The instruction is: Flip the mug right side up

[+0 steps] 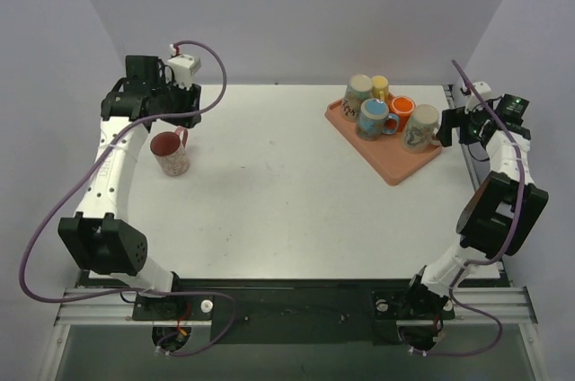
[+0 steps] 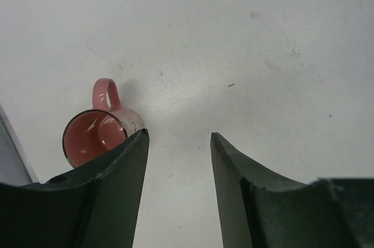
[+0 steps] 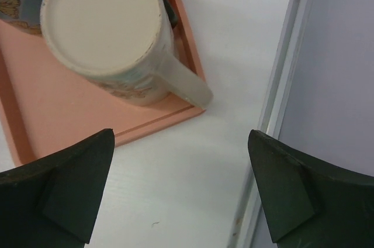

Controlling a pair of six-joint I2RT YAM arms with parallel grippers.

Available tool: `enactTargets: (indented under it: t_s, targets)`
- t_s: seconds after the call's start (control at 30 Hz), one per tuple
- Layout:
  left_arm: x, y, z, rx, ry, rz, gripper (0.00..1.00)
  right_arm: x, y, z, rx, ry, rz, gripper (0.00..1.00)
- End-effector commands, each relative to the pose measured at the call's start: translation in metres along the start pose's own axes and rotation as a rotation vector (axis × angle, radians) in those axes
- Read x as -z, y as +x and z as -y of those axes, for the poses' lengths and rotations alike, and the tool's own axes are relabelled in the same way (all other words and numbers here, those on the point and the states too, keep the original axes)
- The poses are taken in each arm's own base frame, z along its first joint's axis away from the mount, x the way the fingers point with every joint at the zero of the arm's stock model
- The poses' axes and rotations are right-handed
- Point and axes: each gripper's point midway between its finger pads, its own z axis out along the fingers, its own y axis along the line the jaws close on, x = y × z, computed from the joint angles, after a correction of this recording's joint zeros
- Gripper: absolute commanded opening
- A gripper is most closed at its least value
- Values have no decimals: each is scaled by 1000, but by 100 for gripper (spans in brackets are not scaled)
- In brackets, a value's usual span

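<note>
Far left: left pincer parted about halfway, gripping nothing. Just beside it, pink mug upright on the table, mouth up. Far right: tray of mugs, cream mug bottom-up; right pincer spread wide, empty.

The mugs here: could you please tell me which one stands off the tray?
The pink mug, standing alone at the far left with its opening up; all the rest sit together on the tray.

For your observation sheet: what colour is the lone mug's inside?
The mug is pinkish-red inside; left wrist view shows it best.
</note>
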Motion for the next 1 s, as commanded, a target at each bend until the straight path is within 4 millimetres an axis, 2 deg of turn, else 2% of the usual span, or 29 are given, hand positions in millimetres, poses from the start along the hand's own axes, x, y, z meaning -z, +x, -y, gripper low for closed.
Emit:
enactTargets:
  t_s: [0.0, 0.03, 0.07, 0.1, 0.13, 0.17, 0.2, 0.27, 0.4, 0.57, 0.77, 0.83, 0.97]
  targets:
    - [22, -12, 27, -85, 114, 88, 57, -15, 3, 5, 218, -147, -26, 91]
    - [28, -16, 28, -103, 112, 111, 57, -15, 2, 8, 244, -161, -33, 91]
    - [27, -18, 27, -129, 105, 130, 57, -20, 15, 6, 225, -194, -67, 88]
    - [30, -20, 26, -142, 92, 148, 57, -21, 9, 11, 282, -212, -54, 83]
    - [34, -26, 24, -155, 72, 182, 57, -24, 24, 4, 265, -264, -99, 75]
    - [38, -31, 23, -164, 62, 207, 57, -26, 21, 7, 298, -269, -99, 73]
    - [37, -36, 23, -165, 57, 233, 57, -32, 29, 6, 278, -287, -119, 73]
    - [39, -46, 23, -155, 52, 277, 57, -37, 30, 10, 289, -274, -146, 73]
    - [36, -58, 27, -149, 66, 306, 57, -45, 25, 5, 341, -262, -170, 73]
    - [29, -62, 29, -170, 64, 311, 56, -58, 26, 10, 378, -226, -225, 74]
    - [32, -69, 39, -206, 83, 332, 55, -58, 19, 19, 398, -200, -216, 77]
    - [32, -71, 39, -217, 75, 336, 55, -63, 20, 17, 397, -219, -213, 77]
    - [34, -79, 37, -235, 61, 357, 55, -66, 18, -1, 432, -274, -242, 77]
